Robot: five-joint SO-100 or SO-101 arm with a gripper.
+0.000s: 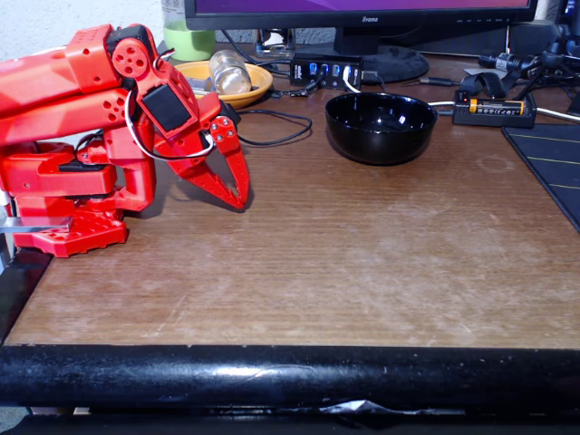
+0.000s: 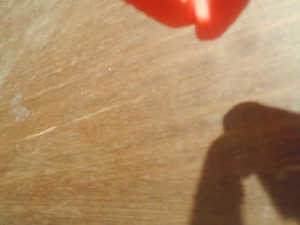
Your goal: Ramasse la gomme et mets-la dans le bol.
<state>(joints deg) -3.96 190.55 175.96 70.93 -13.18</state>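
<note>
The glossy black bowl (image 1: 381,127) stands at the back of the brown table (image 1: 362,263), right of centre. The white eraser is out of view; small bright glints inside the bowl are too unclear to name. My red arm is folded at the left, and its gripper (image 1: 241,201) points down with its tips at or just above the tabletop, well left of the bowl. The fingers (image 1: 217,181) meet at the tip, shut with nothing between them. In the wrist view the gripper (image 2: 199,28) shows at the top edge over bare wood, with its shadow at the lower right.
Behind the arm sits a shallow orange-yellow dish (image 1: 231,86) holding a glass jar (image 1: 228,72), beside a green cup (image 1: 188,41). A USB hub (image 1: 326,69), cables, a monitor foot (image 1: 385,59), a battery holder (image 1: 494,109) and a dark mat (image 1: 548,163) line the back and right.
</note>
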